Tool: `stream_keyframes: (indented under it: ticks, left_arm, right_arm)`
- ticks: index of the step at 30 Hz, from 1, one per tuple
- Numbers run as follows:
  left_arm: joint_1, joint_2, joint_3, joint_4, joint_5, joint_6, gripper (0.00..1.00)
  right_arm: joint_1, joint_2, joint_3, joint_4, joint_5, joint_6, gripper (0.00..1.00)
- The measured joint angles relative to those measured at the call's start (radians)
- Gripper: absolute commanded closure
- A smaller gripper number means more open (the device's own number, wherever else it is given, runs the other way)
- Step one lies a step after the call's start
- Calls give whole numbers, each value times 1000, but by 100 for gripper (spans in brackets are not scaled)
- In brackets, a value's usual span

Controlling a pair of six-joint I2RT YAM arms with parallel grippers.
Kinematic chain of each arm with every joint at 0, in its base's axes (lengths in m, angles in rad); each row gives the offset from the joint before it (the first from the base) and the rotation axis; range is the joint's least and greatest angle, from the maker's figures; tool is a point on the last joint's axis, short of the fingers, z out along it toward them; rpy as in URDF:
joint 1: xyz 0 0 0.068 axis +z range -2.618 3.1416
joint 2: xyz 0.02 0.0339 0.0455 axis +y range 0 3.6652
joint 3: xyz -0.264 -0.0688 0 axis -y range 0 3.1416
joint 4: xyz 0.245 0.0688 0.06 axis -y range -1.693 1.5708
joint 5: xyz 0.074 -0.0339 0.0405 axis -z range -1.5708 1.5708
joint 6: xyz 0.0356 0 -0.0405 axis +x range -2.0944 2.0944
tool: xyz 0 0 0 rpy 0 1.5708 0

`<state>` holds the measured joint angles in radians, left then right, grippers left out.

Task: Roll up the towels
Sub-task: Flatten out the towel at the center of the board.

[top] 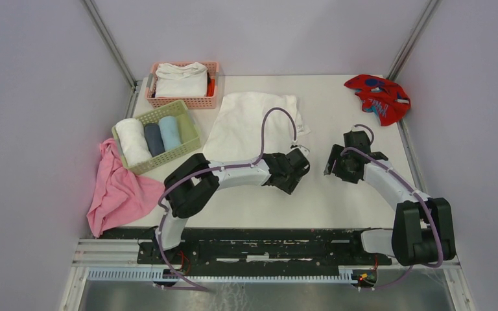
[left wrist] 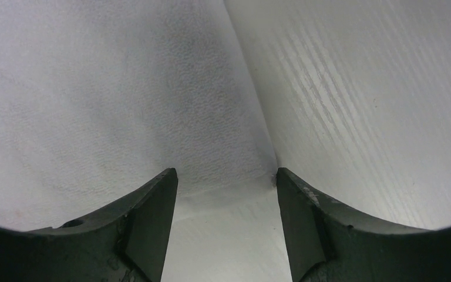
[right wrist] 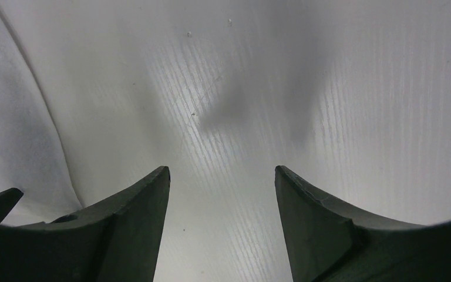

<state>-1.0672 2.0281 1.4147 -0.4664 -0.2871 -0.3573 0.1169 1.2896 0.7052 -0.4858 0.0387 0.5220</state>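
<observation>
Dark left fingers (left wrist: 152,223) stand apart close to the lens, framing the near corner of the large white terry towel (left wrist: 94,106), which lies spread flat on the white desk (left wrist: 376,106); nothing is gripped between them. The right fingers (right wrist: 123,223) are open too, low over bare desk with the towel's edge just off to their left. By the look of it, the step in hand is the start of rolling this towel. The next move calls for the left fingers to drop onto that corner and pinch it, and for the right pair to stay off to the right, away from the towel. From above, the left arm reaches rightward across the desk with its elbow bent and wrist pitched down, while the right arm curls inward. The crumpled red towel with teal-blue marks (top: 377,97) waits at the far right corner, and the small light blue towel (top: 169,133) sits rolled in the green plastic basket (top: 191,139)
</observation>
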Motion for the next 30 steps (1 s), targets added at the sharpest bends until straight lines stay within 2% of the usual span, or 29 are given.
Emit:
stream_keyframes:
  ticks: [8,10,16,21,25,29,30]
  left_arm:
    - [0,20,16,5,54,0,36]
    - [0,23,19,3,58,0,40]
    - [0,23,23,-5,54,0,74]
    - [13,14,23,-31,58,-1,88]
    - [50,-50,12,-80,77,0,93]
    - [119,-217,11,-124,94,0,94]
    - [171,-267,14,-133,100,0,94]
  right_arm:
    - [0,10,0,1,-10,1,26]
    - [0,13,0,1,-12,2,26]
    - [0,16,0,2,-13,2,27]
    - [0,18,0,4,-22,0,29]
    - [0,42,16,8,-53,-2,31]
    - [0,118,77,31,-91,-3,35]
    - [1,142,98,37,-100,-3,36]
